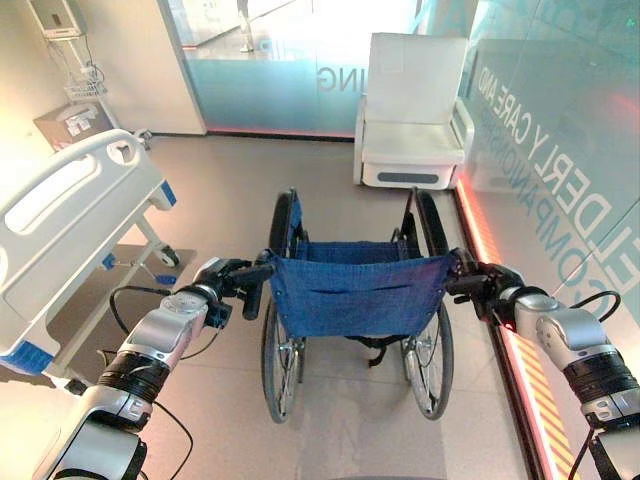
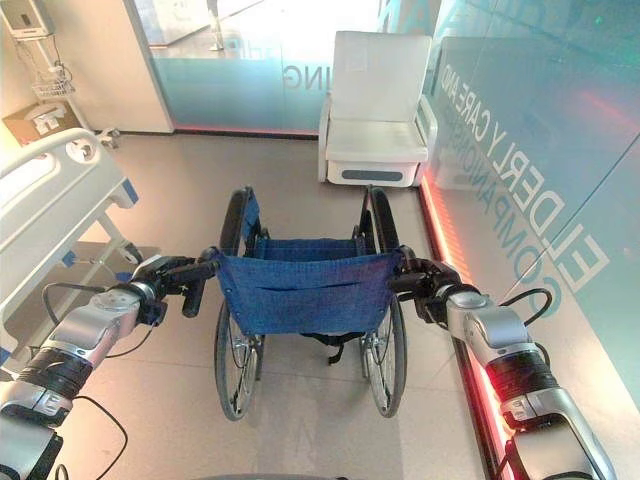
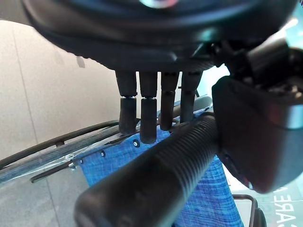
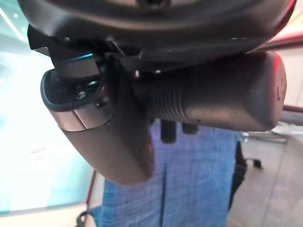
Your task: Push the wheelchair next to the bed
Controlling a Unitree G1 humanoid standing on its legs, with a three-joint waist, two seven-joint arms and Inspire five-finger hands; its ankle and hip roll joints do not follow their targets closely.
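Observation:
A wheelchair (image 1: 355,290) with a blue cloth back and black wheels stands in the middle of the floor, facing away from me. My left hand (image 1: 215,280) is curled round its left push handle (image 3: 161,170), the ribbed grip lying between fingers (image 3: 147,118) and thumb. Over on the other side, my right hand (image 1: 490,285) wraps the right push handle (image 4: 213,101), thumb (image 4: 109,142) across the grip. The white bed (image 1: 70,215) with blue corner bumpers stands at the left, its foot end and wheeled frame about a wheel's width from the chair.
A white armchair (image 1: 412,110) sits straight ahead against a frosted glass partition. A lettered glass wall (image 1: 560,150) with a red-lit floor strip runs close along the right. A cardboard box (image 1: 70,125) and wall equipment stand behind the bed. Open floor lies between wheelchair and armchair.

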